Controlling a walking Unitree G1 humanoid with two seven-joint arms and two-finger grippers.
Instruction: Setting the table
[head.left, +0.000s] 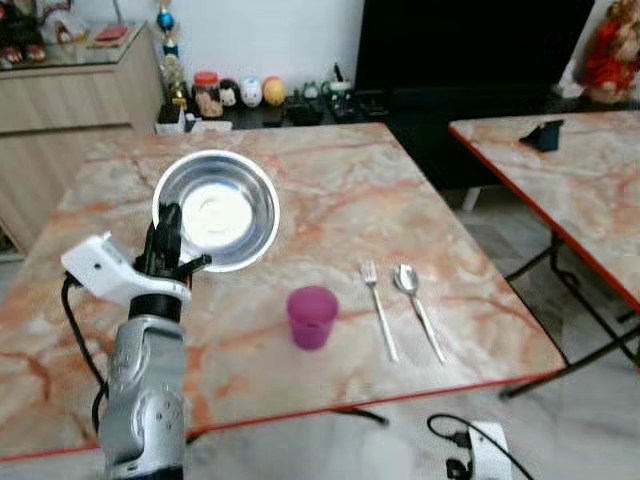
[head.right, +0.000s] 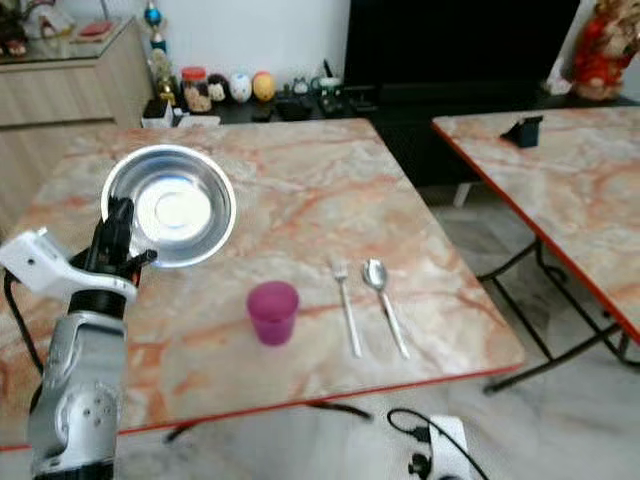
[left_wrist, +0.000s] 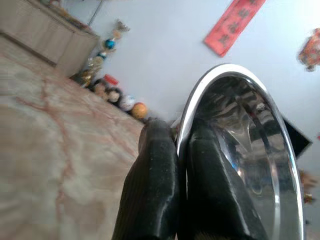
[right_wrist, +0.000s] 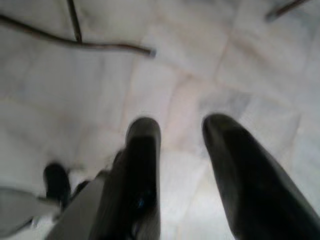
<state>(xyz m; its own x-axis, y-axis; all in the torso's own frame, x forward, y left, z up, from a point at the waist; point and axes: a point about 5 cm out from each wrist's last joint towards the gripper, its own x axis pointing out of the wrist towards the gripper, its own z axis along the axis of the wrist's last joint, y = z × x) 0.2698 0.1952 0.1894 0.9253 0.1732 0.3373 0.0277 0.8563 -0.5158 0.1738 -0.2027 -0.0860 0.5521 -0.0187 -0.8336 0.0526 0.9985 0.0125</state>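
On the desk (head.left: 400, 190), left gripper (head.left: 170, 235) fingers are pinching the bowl (head.left: 216, 210) rim; cup (head.left: 312, 316), fork (head.left: 378, 308), spoon (head.left: 418, 305) lying nearby. Right gripper (right_wrist: 182, 145) is hanging over floor, fingers apart.

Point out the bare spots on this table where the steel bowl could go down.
The left hand pinches the rim of the steel bowl over the table's left half. Bare marble lies between the purple cup and the far edge, and along the near left corner beside the arm. It is tightest near the front edge, where cup, fork and spoon line up.
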